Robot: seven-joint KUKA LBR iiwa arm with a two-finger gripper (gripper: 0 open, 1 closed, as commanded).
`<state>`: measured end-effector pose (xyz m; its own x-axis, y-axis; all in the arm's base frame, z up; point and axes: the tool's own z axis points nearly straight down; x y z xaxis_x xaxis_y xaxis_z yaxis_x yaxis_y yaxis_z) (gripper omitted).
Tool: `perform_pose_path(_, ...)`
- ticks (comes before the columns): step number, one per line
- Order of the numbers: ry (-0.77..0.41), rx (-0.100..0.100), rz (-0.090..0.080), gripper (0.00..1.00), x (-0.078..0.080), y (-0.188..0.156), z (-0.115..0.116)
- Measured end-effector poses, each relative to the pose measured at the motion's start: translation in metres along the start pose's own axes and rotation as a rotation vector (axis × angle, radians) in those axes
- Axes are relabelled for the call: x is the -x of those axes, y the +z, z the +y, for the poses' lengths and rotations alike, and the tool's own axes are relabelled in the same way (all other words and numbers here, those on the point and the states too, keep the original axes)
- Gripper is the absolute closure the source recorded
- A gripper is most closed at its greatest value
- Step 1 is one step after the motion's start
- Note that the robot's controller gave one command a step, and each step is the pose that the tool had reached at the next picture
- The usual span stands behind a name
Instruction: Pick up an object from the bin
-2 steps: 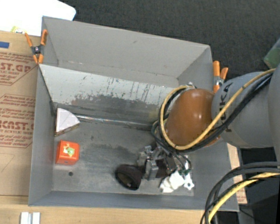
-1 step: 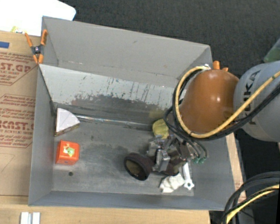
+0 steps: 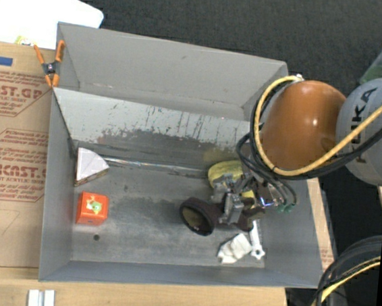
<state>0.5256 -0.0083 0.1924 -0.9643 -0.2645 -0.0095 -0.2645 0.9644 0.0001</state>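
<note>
End effector (image 3: 234, 208) sat low in the right half of the bin (image 3: 148, 110), just beside a dark round object (image 3: 196, 216), between a yellow object (image 3: 222, 170) and a white crumpled item (image 3: 239, 248). Its open or closed state could not be determined. An orange cube (image 3: 92, 208) lay well apart, at left.

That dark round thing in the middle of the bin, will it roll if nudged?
Probably. The dark round thing looks tipped on its side on the bare floor, so a nudge from the gripper beside it may roll it. It seems rigid, not floppy.
</note>
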Motion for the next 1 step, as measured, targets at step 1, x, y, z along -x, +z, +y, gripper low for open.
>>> perform_pose_path(1,0.012,0.003,0.011,1.00,-0.0088,-0.0643,0.0054)
